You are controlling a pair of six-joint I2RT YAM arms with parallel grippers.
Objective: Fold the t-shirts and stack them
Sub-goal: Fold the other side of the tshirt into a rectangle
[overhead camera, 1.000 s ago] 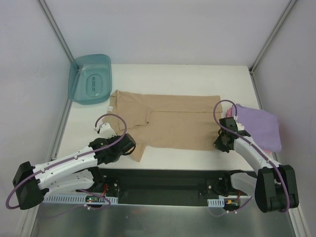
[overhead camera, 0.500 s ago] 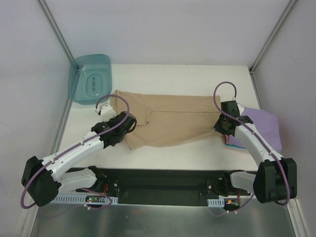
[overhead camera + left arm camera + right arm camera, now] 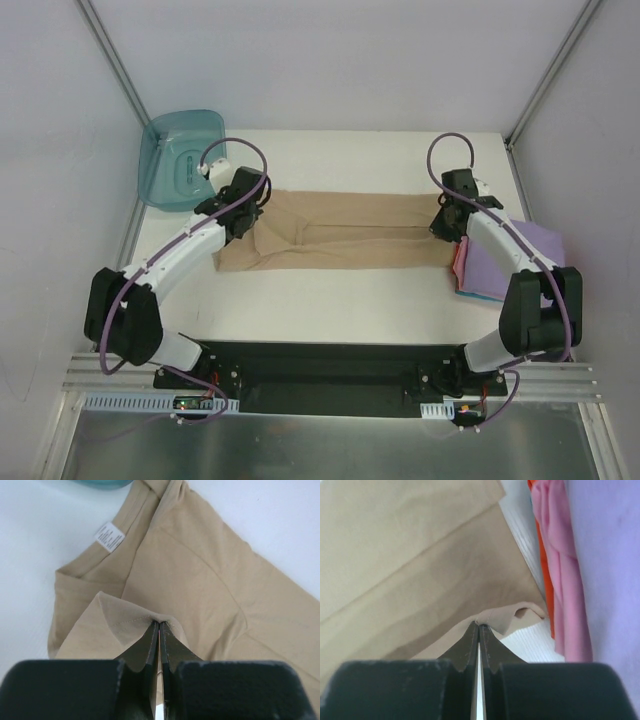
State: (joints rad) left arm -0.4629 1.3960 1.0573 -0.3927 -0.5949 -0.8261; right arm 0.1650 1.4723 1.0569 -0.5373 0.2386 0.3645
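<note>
The tan t-shirt point(image 3: 340, 235) lies across the middle of the table as a long narrow band, its near half folded over the far half. My left gripper point(image 3: 243, 208) is shut on a hem corner of it at the collar end point(image 3: 159, 624), close to the white neck label point(image 3: 109, 536). At the other end, my right gripper point(image 3: 446, 226) is shut on the tan hem point(image 3: 479, 625). To the right lies the folded lavender t-shirt point(image 3: 520, 265) on top of the pink t-shirt point(image 3: 560, 580).
A teal plastic tub point(image 3: 180, 160) stands at the back left, just beyond the left gripper. An orange cloth edge point(image 3: 545, 570) shows under the pink shirt. White walls and metal posts close in the table at both sides and the back.
Both arms have carried the tan shirt's near edge away from me and over its far half. The shirt went from a wide spread to a narrow band.
</note>
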